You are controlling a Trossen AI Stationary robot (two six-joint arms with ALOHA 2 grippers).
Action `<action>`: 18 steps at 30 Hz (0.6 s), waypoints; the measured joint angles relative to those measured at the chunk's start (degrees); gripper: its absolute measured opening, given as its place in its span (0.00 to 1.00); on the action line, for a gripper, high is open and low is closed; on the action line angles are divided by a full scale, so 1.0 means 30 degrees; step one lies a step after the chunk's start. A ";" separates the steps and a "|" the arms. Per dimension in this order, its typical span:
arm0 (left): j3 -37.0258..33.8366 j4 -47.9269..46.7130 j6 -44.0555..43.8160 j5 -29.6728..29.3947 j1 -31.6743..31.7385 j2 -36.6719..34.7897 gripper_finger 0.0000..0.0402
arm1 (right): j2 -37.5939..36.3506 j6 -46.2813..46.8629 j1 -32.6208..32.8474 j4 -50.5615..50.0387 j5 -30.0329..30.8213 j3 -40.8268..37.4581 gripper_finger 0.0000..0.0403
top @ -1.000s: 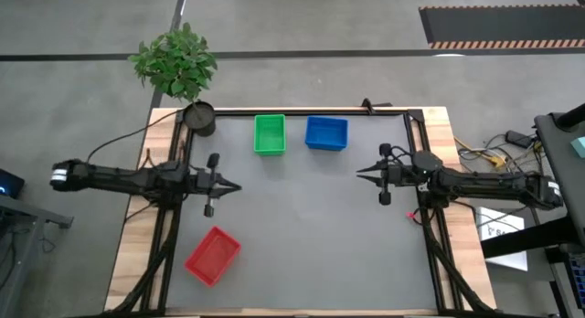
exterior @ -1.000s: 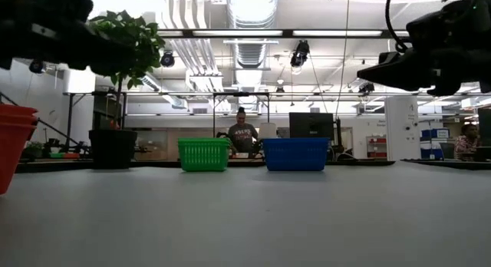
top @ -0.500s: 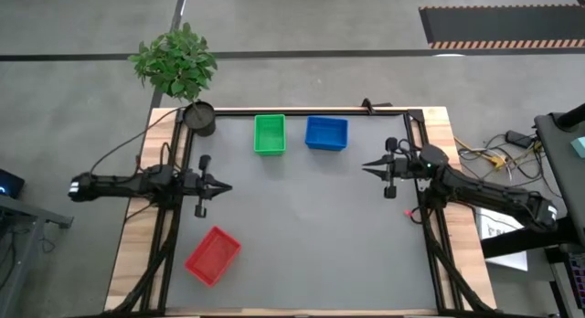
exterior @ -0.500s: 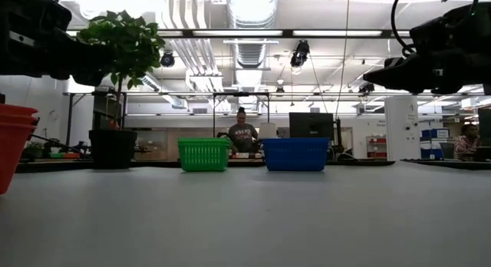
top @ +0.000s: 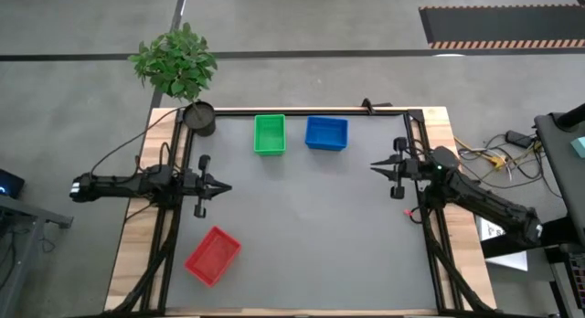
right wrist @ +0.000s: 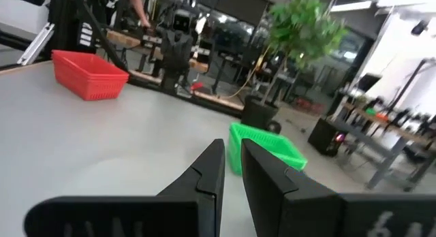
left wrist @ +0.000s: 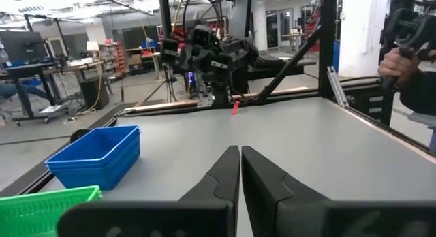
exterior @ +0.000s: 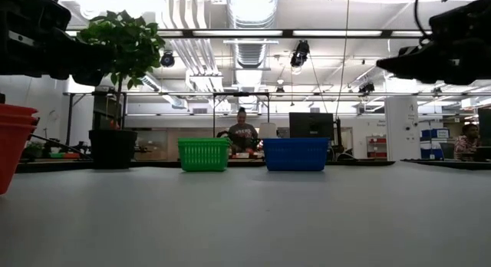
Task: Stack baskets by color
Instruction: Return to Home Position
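A green basket [top: 270,133] and a blue basket [top: 326,132] stand side by side on their bases near the table's far edge. A red basket [top: 213,255] sits near the front left corner. In the low view the red basket [exterior: 14,144] shows two rims, one over the other. My left gripper [top: 228,186] hovers shut at the table's left side and points level toward the middle. My right gripper [top: 373,166] hovers at the right side, pointing level. In the right wrist view only a narrow gap shows between its fingers [right wrist: 231,145], with nothing in it.
A black plant pot [top: 198,117] with a leafy plant stands at the far left corner, beside the green basket. A black frame rail [top: 302,111] runs along the table's edges. The grey table top [top: 311,227] between the arms is bare. A person's hand [left wrist: 398,56] shows beyond the table.
My left gripper has drawn back toward the table's left edge and sunk a little, then kept still. My right gripper has drawn back toward the right edge and swung toward the far edge. The baskets have stayed where they were.
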 joint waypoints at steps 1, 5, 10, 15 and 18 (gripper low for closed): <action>-0.0007 -0.0007 -0.0007 0.0000 0.0000 0.0000 0.00 | -0.0526 -0.0088 -0.0040 -0.0758 0.0011 0.0093 0.11; -0.0015 -0.0036 0.0000 -0.0005 -0.0003 -0.0019 0.00 | -0.2175 -0.0505 -0.0260 -0.2927 0.0072 0.0665 0.11; -0.0022 -0.0050 0.0007 -0.0207 -0.0007 0.0023 0.00 | -0.2141 -0.0837 -0.0326 -0.3536 -0.0302 0.1079 0.11; -0.0032 0.0136 0.0101 -0.1114 0.0000 0.0289 0.00 | -0.1980 -0.1184 -0.0332 -0.3501 -0.0181 0.0537 0.11; -0.0036 0.0270 0.0124 -0.1259 -0.0007 0.0523 0.00 | -0.1583 -0.1240 -0.0325 -0.3486 -0.0178 0.0519 0.11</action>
